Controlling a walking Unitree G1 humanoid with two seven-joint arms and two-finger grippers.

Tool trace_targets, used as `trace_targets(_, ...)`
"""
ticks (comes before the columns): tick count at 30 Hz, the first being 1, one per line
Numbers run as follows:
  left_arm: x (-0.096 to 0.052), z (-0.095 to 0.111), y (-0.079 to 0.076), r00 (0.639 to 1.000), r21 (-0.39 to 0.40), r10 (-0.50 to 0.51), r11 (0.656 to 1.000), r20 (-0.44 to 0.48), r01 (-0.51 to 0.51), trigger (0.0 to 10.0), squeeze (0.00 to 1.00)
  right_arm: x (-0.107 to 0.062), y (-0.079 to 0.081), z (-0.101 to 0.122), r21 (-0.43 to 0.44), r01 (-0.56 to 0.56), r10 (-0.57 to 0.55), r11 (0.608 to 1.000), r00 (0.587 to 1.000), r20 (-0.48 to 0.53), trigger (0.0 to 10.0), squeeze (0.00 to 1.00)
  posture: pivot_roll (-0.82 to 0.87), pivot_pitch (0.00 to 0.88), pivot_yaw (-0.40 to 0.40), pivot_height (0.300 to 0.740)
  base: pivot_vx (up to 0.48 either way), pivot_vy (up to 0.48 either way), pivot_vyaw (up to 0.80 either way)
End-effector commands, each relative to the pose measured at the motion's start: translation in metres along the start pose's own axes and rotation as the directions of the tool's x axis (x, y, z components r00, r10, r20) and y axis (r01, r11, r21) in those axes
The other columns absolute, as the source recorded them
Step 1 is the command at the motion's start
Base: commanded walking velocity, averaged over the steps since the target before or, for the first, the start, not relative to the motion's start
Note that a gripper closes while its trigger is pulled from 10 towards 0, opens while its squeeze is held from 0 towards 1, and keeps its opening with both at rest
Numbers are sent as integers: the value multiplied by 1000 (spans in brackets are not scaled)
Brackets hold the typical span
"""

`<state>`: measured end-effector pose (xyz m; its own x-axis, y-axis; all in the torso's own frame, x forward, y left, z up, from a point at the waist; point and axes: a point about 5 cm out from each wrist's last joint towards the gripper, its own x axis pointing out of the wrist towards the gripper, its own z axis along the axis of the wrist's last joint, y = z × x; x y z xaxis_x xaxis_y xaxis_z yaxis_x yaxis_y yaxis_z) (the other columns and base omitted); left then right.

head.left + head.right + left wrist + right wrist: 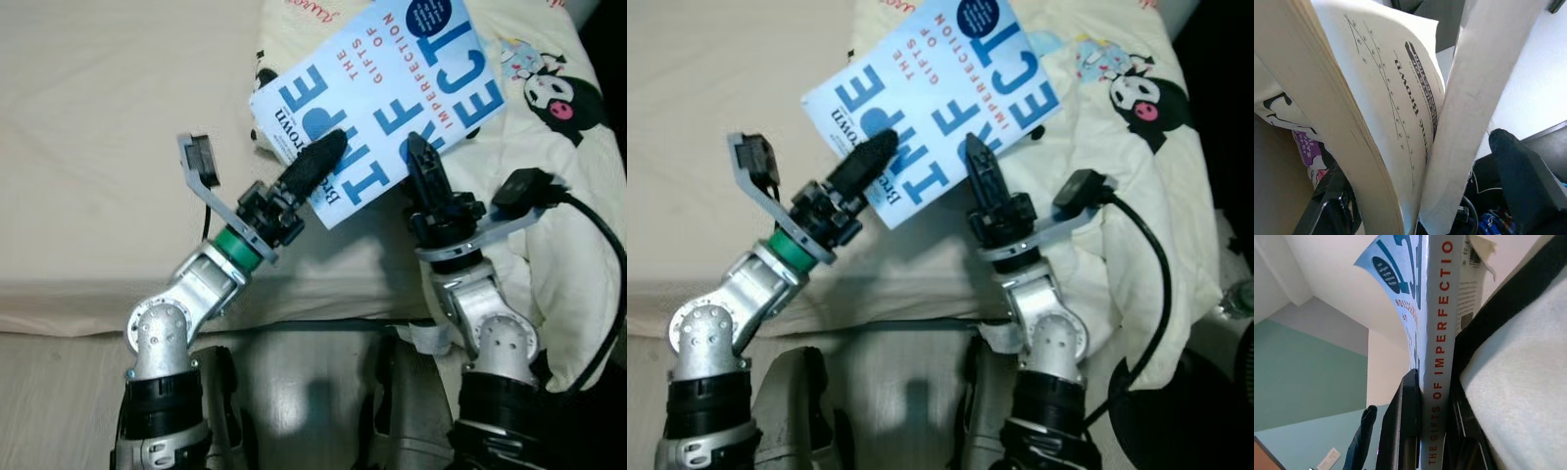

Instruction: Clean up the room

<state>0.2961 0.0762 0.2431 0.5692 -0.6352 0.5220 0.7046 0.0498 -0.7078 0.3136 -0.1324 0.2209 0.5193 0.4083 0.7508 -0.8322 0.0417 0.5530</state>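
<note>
Above the bed (98, 176), only the right (419, 157) gripper clamps the book (392, 88), whose loose pages could tear or slip.

Only the right end effector grips a blue book (382, 93) above the bed (98, 147).

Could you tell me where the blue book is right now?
The book is held up over the bed, only the right gripper shut on it: left gripper open around it at its lower corner, right gripper on its spine.
</note>
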Motion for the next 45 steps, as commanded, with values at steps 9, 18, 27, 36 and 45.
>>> trace_targets(9,2,-5,-1,1000,6,11,1000,-17,-11,0,0,10,7,-8,36,-68,69,997,997,-22,0,0,-64,169,100,565,0,0,0)
trace_targets(18,1,-9,1,999,3,33,999,-37,-33,0,0,10,7,-9,40,-66,67,997,998,-22,0,0,-63,173,100,565,0,0,0)
trace_targets(27,0,-4,-5,1000,6,7,1000,-11,-7,0,0,-6,-11,-4,-84,113,-115,990,993,-15,10000,0,-64,177,97,565,0,0,0)
trace_targets(36,0,5,-7,1000,19,19,1000,23,-19,0,0,-40,-43,21,-214,437,-421,874,899,119,10000,1000,-74,183,99,565,0,0,0)
trace_targets(45,7,22,12,966,90,224,967,132,-237,0,0,-96,-73,47,-422,715,-722,558,668,177,10000,0,-79,181,92,565,0,0,0)
